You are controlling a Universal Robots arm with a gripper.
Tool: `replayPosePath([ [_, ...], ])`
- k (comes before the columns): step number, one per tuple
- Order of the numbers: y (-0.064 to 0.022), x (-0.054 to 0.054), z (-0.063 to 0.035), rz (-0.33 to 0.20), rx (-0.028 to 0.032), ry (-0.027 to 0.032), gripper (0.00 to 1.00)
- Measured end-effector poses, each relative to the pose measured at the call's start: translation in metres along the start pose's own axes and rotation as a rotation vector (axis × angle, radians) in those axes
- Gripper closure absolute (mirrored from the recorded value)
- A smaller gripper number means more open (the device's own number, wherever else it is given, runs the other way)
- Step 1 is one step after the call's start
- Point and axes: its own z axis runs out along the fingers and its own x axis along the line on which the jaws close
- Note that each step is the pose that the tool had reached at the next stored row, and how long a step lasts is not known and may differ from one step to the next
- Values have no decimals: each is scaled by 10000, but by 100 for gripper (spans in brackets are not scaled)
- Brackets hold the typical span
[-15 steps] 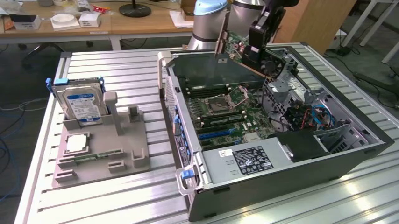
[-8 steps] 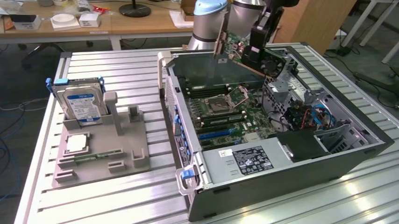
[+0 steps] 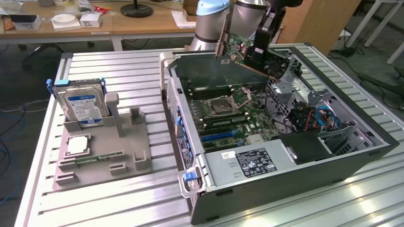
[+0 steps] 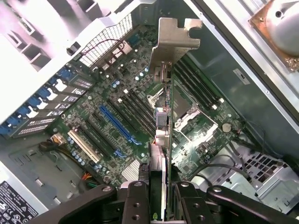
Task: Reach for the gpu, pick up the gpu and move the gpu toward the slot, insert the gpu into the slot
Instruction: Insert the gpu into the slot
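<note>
Right now, a big gray metal table (image 3: 107,203) with long grooves holds an open computer case (image 3: 277,184). The case is a dark box with hard, shiny metal walls. Flat on its floor lies the green board (image 4: 117,84), bumpy with tiny parts and lines of long thin slots.

Up above the open case, near its back wall, the black gripper (image 4: 160,189) is closed tight on the gpu (image 3: 239,49). The card hangs in the air on its thin edge and touches nothing below.

The gpu looks light, thin and stiff, so I think it will not bend or flop. It looks easy to break, though, with small parts on its flat face. The top edge, where the fingers (image 4: 135,200) pinch it, seems the best place to hold.

The slot (image 4: 100,133) is a long, thin strip of black plastic beside a blue one, well below the card.

A small shiny silver bracket (image 4: 175,39) sits at the card's far end.
</note>
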Motion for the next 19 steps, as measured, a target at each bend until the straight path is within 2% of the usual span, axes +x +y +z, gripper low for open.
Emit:
replayPosePath([
  [19, -10, 10, 0, -1319, -36, 42, 73],
])
